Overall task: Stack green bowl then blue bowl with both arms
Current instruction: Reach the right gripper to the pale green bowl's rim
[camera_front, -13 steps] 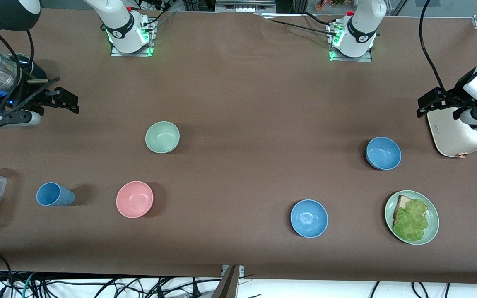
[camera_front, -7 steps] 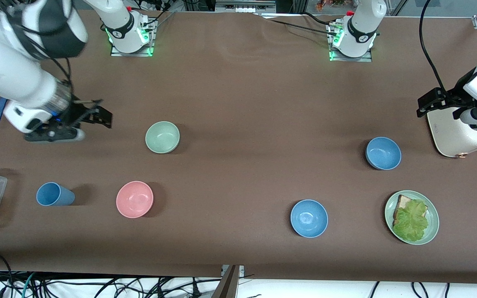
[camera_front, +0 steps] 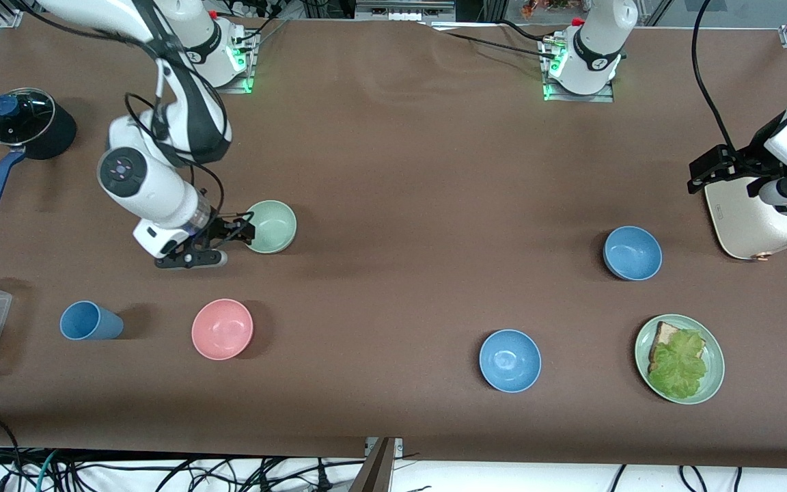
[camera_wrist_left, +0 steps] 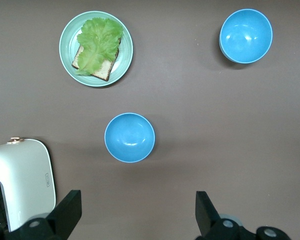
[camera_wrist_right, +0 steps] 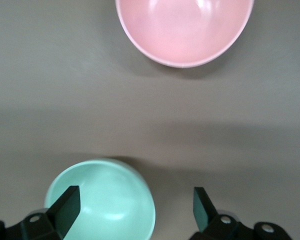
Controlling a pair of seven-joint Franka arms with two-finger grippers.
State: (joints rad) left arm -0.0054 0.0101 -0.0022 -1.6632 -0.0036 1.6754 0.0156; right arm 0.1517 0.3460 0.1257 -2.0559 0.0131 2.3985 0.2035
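Since a second ago my right arm has swung from the left edge of the frame in toward the green bowl (camera_front: 269,226), uncovering a black pot (camera_front: 26,126) at upper left. That bowl sits left of centre on the brown desk (camera_front: 407,171), unmoved, rim up. My right claw (camera_front: 236,232) hangs just beside it on the rim facing the right arm's end, fingers spread wide; in the right wrist view one finger (camera_wrist_right: 66,205) stands over the bowl's rim and the other over bare desk, which I judge lines up a pinch on the wall. Lower in the frame lies a pink bowl (camera_front: 222,329). Two blue bowls wait at the right: one (camera_front: 632,253) upper, one (camera_front: 510,360) lower. My left claw (camera_front: 711,169) waits over a white appliance (camera_front: 755,229) at far right, fingers wide, unchanged.
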